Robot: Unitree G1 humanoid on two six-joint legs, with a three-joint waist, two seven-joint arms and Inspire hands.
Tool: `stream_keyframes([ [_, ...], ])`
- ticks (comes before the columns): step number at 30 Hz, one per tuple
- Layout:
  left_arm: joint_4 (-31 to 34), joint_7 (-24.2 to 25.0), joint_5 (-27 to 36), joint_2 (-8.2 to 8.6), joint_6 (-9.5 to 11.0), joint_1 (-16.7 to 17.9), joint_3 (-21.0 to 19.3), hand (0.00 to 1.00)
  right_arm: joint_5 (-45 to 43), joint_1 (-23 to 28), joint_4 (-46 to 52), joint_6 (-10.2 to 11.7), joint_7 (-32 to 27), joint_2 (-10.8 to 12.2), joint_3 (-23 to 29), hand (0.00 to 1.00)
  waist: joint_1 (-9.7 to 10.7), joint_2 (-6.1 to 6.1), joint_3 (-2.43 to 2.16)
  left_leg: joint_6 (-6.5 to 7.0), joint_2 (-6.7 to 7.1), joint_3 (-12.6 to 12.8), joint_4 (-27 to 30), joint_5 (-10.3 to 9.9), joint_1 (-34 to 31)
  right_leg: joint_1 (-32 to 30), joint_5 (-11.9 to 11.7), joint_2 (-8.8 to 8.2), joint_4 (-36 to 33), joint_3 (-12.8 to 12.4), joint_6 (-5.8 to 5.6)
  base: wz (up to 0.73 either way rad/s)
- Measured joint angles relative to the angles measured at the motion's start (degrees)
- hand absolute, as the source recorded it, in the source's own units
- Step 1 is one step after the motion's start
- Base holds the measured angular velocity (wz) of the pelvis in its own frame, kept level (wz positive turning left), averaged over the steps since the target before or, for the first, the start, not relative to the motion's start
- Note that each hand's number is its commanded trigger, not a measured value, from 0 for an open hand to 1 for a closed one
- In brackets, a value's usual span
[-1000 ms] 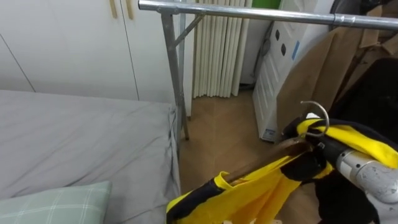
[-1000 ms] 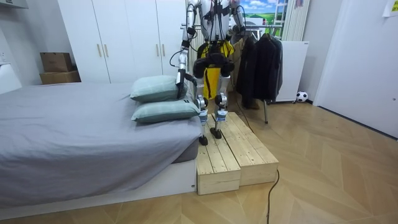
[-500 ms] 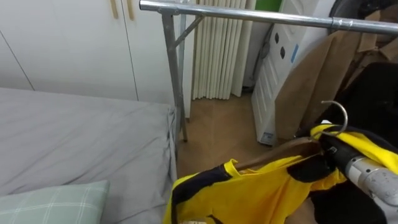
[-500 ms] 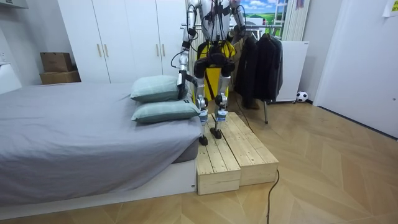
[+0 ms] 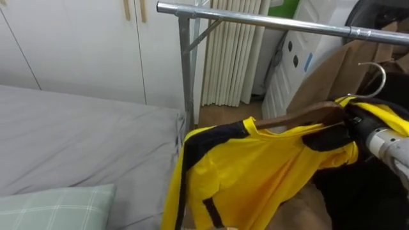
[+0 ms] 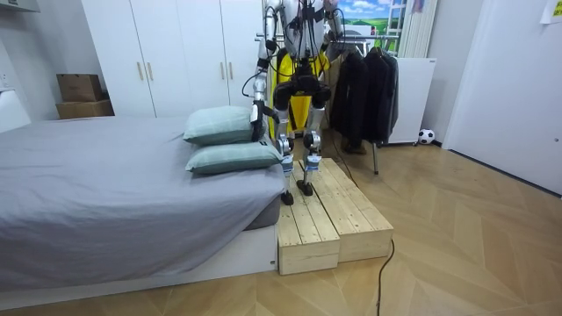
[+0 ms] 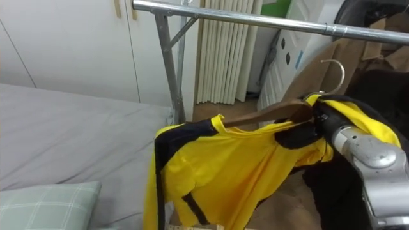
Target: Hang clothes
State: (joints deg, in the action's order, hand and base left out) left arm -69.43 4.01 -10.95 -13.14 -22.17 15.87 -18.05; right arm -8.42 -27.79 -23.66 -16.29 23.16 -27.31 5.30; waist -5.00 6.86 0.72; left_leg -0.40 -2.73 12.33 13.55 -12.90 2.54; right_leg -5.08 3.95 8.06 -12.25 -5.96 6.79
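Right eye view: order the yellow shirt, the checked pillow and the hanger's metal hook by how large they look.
1. yellow shirt, largest by far.
2. checked pillow, though the picture's edge cuts it off.
3. metal hook, smallest.

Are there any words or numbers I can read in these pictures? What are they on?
None can be read.
Yellow shirt, on the hanger in the right hand: no letters show.
Blue sticker on the white appliance: too small to read.
Cardboard boxes: too small to read.
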Motion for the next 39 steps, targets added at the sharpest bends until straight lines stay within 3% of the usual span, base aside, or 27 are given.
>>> stream_keyframes([
  [6, -0.3, 0.0, 0.1, -0.45, 1.0, 0.6, -0.7, 0.00, -0.7, -5.0, -5.8, -0.1, -0.2, -5.2, -0.9, 1.00, -1.5, 0.89, -0.10, -0.01, 0.30, -0.6, 0.0, 0.0, 1.0, 0.0, 1.2, -0.02, -1.8, -0.1, 0.18, -0.01],
  [9, -0.3, 0.1, 0.0, -0.84, 1.1, 0.9, -1.6, 0.00, -1.0, -7.4, -6.6, -0.1, -0.4, -5.2, -1.2, 1.00, -1.6, 1.34, -0.37, -0.01, 0.47, -2.4, 0.1, 0.0, 1.1, 0.2, 1.3, 0.02, -1.9, 0.0, 0.32, 0.00],
  [13, -0.1, 0.3, 0.0, -1.49, 2.9, 2.0, -2.0, 0.00, -0.5, -10.9, -10.4, -0.1, -0.4, -6.1, -3.7, 1.00, -1.8, 1.87, -0.70, -0.05, 0.67, -5.0, 0.2, 0.0, 1.3, 1.1, 1.4, -0.06, -1.8, 0.9, 0.54, 0.10],
  [16, 0.9, 0.4, 0.0, -1.49, 3.2, 2.4, -2.0, 0.00, -0.4, -13.1, -12.4, -0.1, -0.4, -6.4, -5.2, 1.00, -1.7, 1.96, -0.70, -0.13, 0.89, -6.3, 0.1, 0.1, 1.2, 1.1, 1.8, -0.23, -1.7, 1.5, 0.25, 0.14],
  [27, 1.4, 0.3, 0.2, -1.64, 4.7, 2.9, -2.0, 0.00, 0.8, -13.9, -19.3, -0.1, -0.4, -6.4, -6.4, 1.00, -2.8, 2.48, -0.71, -0.37, 1.36, -6.9, -0.1, 0.2, 1.2, 1.1, 2.2, -0.83, -2.4, 2.4, 0.33, 0.05],
  [31, 1.4, 0.3, 0.2, -1.91, 5.1, 3.3, -2.0, 0.00, 1.8, -15.2, -25.6, -0.1, -0.4, -6.5, -6.6, 1.00, -3.2, 2.48, -0.70, -0.36, 1.30, -7.0, -0.1, 0.2, 1.8, 1.8, 2.2, -1.27, -2.1, 3.8, 0.52, 0.06],
  [39, 1.3, -0.1, 0.1, -2.04, 6.5, 3.7, -2.0, 0.00, 4.3, -17.1, -33.3, 0.0, -0.1, -6.8, -6.9, 1.00, -3.6, 2.44, -0.67, -0.38, 1.36, -7.8, -0.3, 0.2, 2.2, 2.0, 2.6, -1.24, -2.1, 3.8, 0.63, 0.02],
])
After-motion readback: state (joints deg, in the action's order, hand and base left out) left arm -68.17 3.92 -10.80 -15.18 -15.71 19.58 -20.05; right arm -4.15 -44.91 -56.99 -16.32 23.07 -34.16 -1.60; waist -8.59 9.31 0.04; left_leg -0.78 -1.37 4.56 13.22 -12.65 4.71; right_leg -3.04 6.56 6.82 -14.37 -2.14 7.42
